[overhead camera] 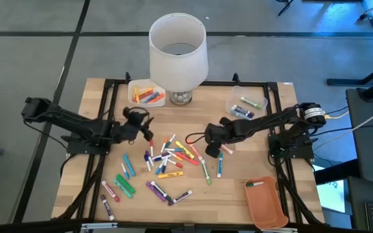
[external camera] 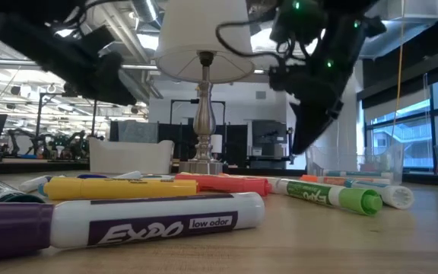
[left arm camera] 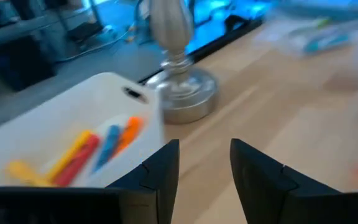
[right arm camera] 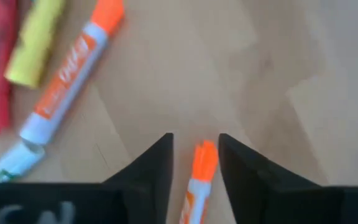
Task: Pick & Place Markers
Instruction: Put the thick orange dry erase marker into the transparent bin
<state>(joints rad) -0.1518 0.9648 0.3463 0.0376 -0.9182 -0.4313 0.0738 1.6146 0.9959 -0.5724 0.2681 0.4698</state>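
Closest to your low camera lies a white marker (external camera: 157,219) with a purple end, and behind it a yellow one (external camera: 112,187), a red-orange one (external camera: 223,183) and a green-capped one (external camera: 333,195). From above, you see the markers (overhead camera: 167,158) scattered across the middle of the wooden table (overhead camera: 238,200), with a few more strays toward the near-left corner.

Your right gripper (right arm camera: 194,163) hangs low over the right edge of the scatter, fingers apart with an orange-capped marker (right arm camera: 197,180) lying on the table below them. Bare wood lies open just beyond it.

Your left gripper (left arm camera: 204,165) sits near the pile's far-left edge, fingers apart and empty, facing the white bin (overhead camera: 146,95) and the lamp (overhead camera: 178,58) base beside it. That bin holds several markers; the clear bin (overhead camera: 245,103) at the far right holds a few too.

An orange tray (overhead camera: 265,204) sits at the near-right corner, with clear wood between it and the pile.
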